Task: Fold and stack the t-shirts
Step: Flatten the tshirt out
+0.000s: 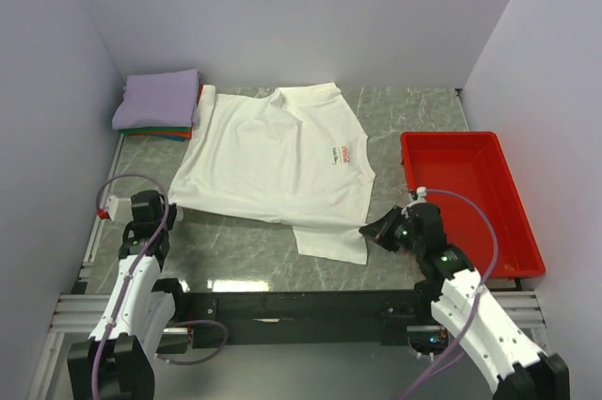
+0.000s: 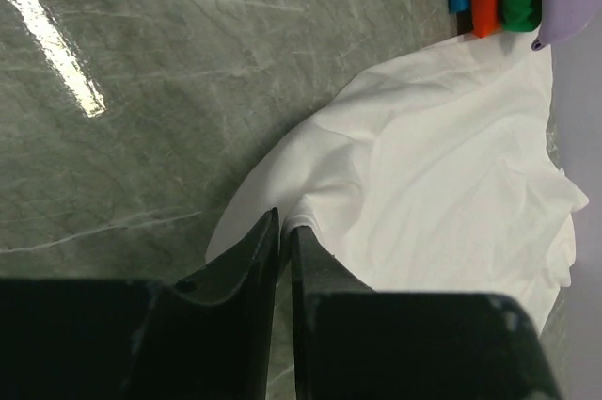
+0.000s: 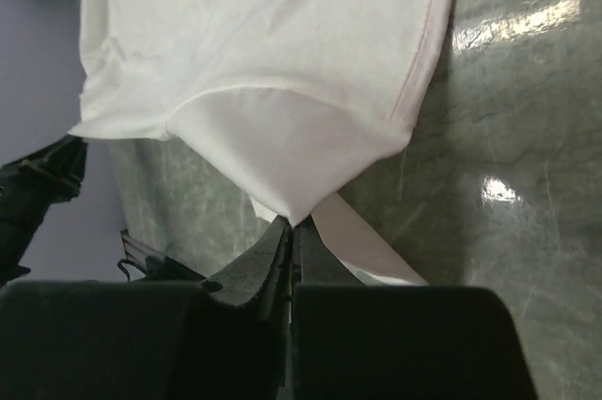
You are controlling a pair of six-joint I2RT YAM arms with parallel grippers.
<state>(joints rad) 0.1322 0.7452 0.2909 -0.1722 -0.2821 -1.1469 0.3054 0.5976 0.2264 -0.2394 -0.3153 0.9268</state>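
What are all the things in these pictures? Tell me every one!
white t-shirt: one, white with a small red chest logo, spread across the middle of the table.
folded t-shirts: four, lavender on top of orange, green and blue, stacked at the far left corner.
tray: one, red, on the table's right side.
table: one, grey marble look, under everything.
left gripper: one, black, pinching the white t-shirt's near left edge.
right gripper: one, black, pinching its near right corner.

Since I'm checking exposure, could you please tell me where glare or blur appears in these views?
Left wrist: a bright glare streak on the table. Right wrist: glare patches on the table too, the white t-shirt sharp. Top external: even light, bright glare near the table's front edge.
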